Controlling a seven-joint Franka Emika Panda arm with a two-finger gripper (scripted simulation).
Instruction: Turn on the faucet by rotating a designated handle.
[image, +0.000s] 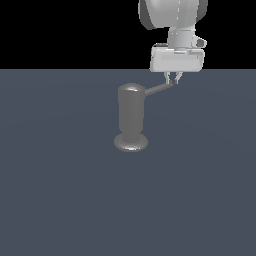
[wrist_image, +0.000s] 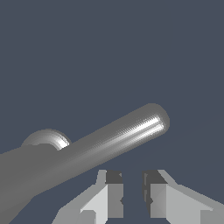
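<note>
The faucet (image: 131, 117) is a dull-grey upright cylinder with a dome top and a flared base, standing mid-scene in the exterior view. Its handle (image: 159, 89) is a thin rod sticking out towards the exterior view's right and slightly upward. My gripper (image: 173, 79) hangs directly over the rod's rounded tip, fingertips at or just touching it. In the wrist view the handle (wrist_image: 118, 138) runs across in front of my gripper (wrist_image: 133, 175), and the faucet's flared base shows behind it. The jaws stand close together with only a thin gap and hold nothing.
The faucet stands on a flat blue-grey floor (image: 60, 200) that fills the lower part of the exterior view. The background above is black. No other objects are in sight.
</note>
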